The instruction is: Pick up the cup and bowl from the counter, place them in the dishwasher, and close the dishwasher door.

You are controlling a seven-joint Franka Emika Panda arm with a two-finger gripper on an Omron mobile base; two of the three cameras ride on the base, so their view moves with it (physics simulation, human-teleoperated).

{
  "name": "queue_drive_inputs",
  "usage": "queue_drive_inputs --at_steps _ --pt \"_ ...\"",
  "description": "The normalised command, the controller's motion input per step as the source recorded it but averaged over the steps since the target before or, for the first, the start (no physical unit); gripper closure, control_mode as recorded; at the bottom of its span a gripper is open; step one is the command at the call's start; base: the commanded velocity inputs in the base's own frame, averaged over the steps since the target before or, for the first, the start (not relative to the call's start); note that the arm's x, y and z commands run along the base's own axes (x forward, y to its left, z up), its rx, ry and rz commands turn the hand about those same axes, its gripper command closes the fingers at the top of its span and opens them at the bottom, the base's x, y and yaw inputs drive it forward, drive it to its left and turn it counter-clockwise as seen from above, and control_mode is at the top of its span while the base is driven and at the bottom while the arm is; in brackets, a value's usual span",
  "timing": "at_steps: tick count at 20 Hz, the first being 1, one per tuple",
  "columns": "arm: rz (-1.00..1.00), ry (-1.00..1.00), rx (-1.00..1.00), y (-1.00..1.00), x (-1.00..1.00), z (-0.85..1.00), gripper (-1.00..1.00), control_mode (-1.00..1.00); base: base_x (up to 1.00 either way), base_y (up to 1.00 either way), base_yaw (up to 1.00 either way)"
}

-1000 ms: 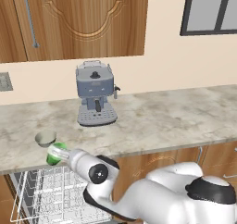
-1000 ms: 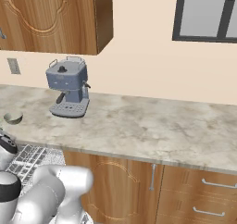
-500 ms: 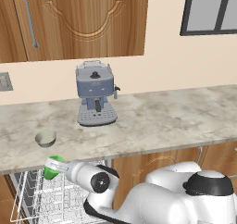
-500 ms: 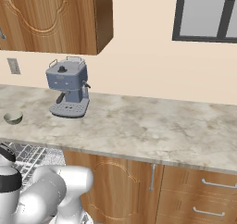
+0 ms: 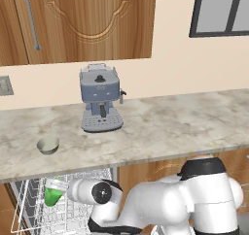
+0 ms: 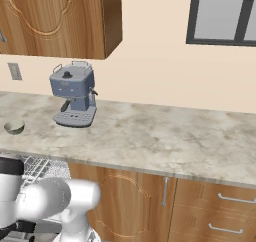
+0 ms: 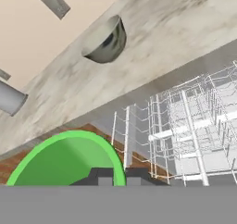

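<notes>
The robot was in the first placing step, I'd say: the cup was off the desk and being carried down to the open dishwasher, while the bowl sat on the desk waiting its turn.

Going left to right in the left base view, the white wire rack lay lowest and furthest left, directly under and around the claw. The green cup hung over that rack, pinched in the claw, which was clenched on its rim: in the hand view the dark fingertips sat on the cup's green lip, one inside and one outside as far as I could tell. The bowl was above the claw and a little to its left, up on the desk near the front edge and well apart from the cup. The coffee machine stood further back and to the right of the claw.

The next move, by my reckoning, called for easing the cup down between the rack wires, then releasing it. Whether the cup already touched the wires I couldn't tell. After that the bowl needed fetching and the door closing.
</notes>
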Motion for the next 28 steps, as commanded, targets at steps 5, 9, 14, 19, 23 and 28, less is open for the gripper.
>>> queue_drive_inputs --at_steps 5,9,14,19,23,28 --pt "0.08 0.16 -0.02 0.00 0.00 -0.58 1.00 -1.00 0.00 0.00 0.00" --pt "0.02 0.04 -0.11 0.00 -0.02 -0.31 1.00 -1.00 0.00 0.00 0.00" --pt "0.00 -0.10 -0.29 0.04 -0.32 -0.13 1.00 -1.00 0.00 0.00 0.00" --pt "0.00 -0.16 -0.34 0.14 -0.44 0.00 1.00 -1.00 0.00 0.00 0.00" --pt "0.00 -0.09 -0.26 0.00 -0.06 -0.06 1.00 -1.00 0.00 0.00 0.00" --pt "0.00 -0.01 -0.17 0.00 0.00 -0.14 1.00 -1.00 0.00 0.00 0.00"
